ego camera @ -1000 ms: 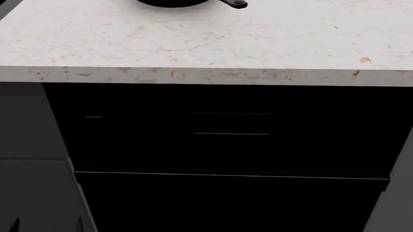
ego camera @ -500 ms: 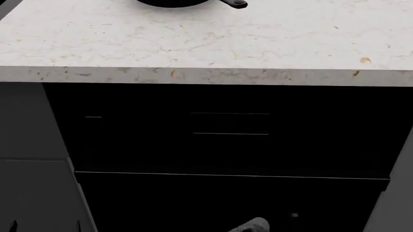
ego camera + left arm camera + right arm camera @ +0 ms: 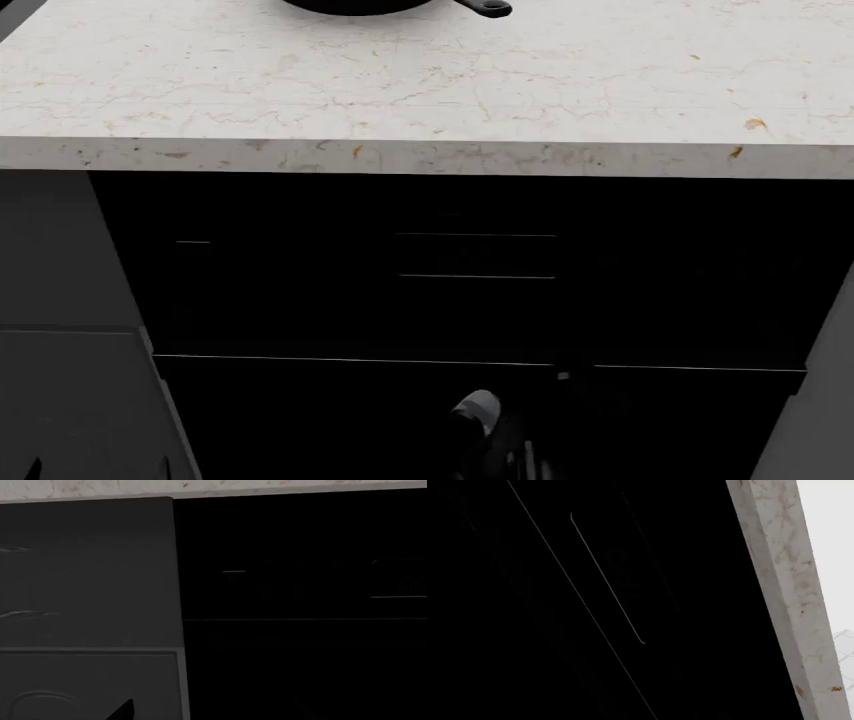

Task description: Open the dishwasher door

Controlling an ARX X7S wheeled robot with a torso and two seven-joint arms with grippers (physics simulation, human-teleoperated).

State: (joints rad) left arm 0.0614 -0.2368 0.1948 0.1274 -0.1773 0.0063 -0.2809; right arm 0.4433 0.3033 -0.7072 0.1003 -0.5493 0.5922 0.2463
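The dishwasher door (image 3: 334, 420) is a glossy black panel under a thin pale top edge, standing upright beneath the control strip (image 3: 474, 255). My right arm (image 3: 475, 410) rises at the bottom centre of the head view. The dark right gripper (image 3: 574, 375) reaches in front of the door's top edge and hides a short piece of the pale line. Its jaws are lost against the black. The right wrist view shows the door (image 3: 494, 630) close up, black beside the pale countertop edge. In the left wrist view the door (image 3: 300, 670) lies beside a grey cabinet, and only one dark left fingertip (image 3: 123, 711) shows.
A speckled white countertop (image 3: 427, 90) overhangs the dishwasher, with a black pan (image 3: 360, 5) at its far edge. Grey cabinet panels (image 3: 67, 400) flank the dishwasher on the left, and another grey panel (image 3: 821, 420) stands at the right.
My right arm has come up from the bottom edge of the head view, and its gripper now crosses the door's pale top edge. The door and the view have not moved.
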